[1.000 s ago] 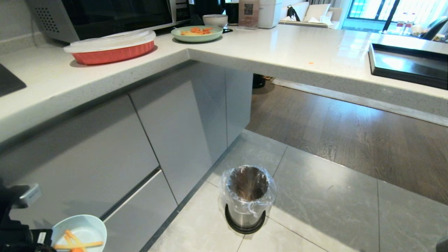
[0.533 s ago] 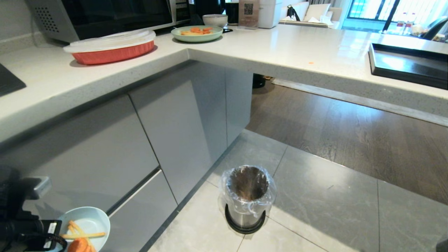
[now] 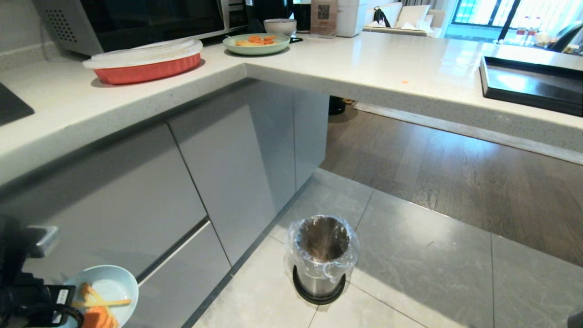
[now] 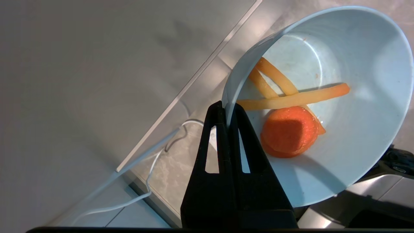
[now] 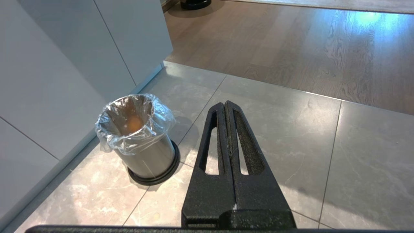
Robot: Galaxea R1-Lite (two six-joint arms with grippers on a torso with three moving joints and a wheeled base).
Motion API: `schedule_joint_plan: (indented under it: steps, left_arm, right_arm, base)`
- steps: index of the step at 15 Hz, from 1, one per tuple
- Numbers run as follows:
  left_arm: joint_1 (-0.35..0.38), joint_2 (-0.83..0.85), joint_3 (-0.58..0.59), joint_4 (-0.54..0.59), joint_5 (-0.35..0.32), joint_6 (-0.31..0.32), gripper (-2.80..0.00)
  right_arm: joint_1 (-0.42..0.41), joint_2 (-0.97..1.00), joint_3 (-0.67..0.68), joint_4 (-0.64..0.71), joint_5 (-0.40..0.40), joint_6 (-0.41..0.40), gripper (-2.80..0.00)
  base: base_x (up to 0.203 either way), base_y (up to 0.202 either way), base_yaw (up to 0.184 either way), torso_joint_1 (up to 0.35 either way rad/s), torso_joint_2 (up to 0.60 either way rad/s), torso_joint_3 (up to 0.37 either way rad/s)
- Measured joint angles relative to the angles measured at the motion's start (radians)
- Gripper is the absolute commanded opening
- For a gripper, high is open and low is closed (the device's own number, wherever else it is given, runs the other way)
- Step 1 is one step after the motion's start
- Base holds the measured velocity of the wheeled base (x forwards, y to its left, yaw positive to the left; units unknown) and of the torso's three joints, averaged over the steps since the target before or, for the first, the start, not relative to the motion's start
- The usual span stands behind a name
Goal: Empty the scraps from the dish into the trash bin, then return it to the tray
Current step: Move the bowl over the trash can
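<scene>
Left tool (image 4: pixel 227 111) pinches dish (image 4: pixel 365 106) rim.

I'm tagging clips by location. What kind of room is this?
Most likely a home kitchen: a microwave and a plate of food stand on a pale stone countertop over grey cabinets, with a lined trash bin on the tiled floor.

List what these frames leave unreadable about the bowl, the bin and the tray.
- Dish: the head view's lower edge and the left gripper pinching its rim cut off the near side.
- Scraps: carrot rounds are stacked, so their count is unclear.
- Trash bin: its bottom is lost in brownish reflections; an orange spot shows in the right wrist view, unidentifiable.
- Tray: the head view's right edge cuts it off.
</scene>
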Motion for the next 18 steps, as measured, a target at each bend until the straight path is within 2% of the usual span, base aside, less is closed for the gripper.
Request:
schedule_joint_plan:
  steps: [3,9,12,15,18]
  left_arm:
    - [0.008,-0.049,0.02,0.029,0.063,-0.004,-2.8]
    - [0.035,-0.162,0.088,0.052,0.069,-0.011,-2.8]
    - [0.047,-0.262,0.135,0.052,0.052,-0.012,-2.8]
    - [0.043,-0.31,0.169,0.06,-0.014,-0.011,-2.8]
    - [0.042,-0.324,0.179,0.065,-0.023,-0.011,-2.8]
  right_arm:
    - [0.0,0.0,0.0,0.0,0.0,0.0,-2.8]
    - [0.0,0.0,0.0,0.0,0.0,0.0,-2.8]
    - [0.0,0.0,0.0,0.0,0.0,0.0,-2.8]
    - [0.0,0.0,0.0,0.0,0.0,0.0,-2.8]
    - [0.0,0.0,0.0,0.0,0.0,0.0,-2.8]
  base:
    - [0.0,0.0,0.0,0.0,0.0,0.0]
    - [0.0,0.0,0.0,0.0,0.0,0.0]
    - [0.0,0.0,0.0,0.0,0.0,0.0]
    - [0.0,0.0,0.0,0.0,0.0,0.0]
    - [0.0,0.0,0.0,0.0,0.0,0.0]
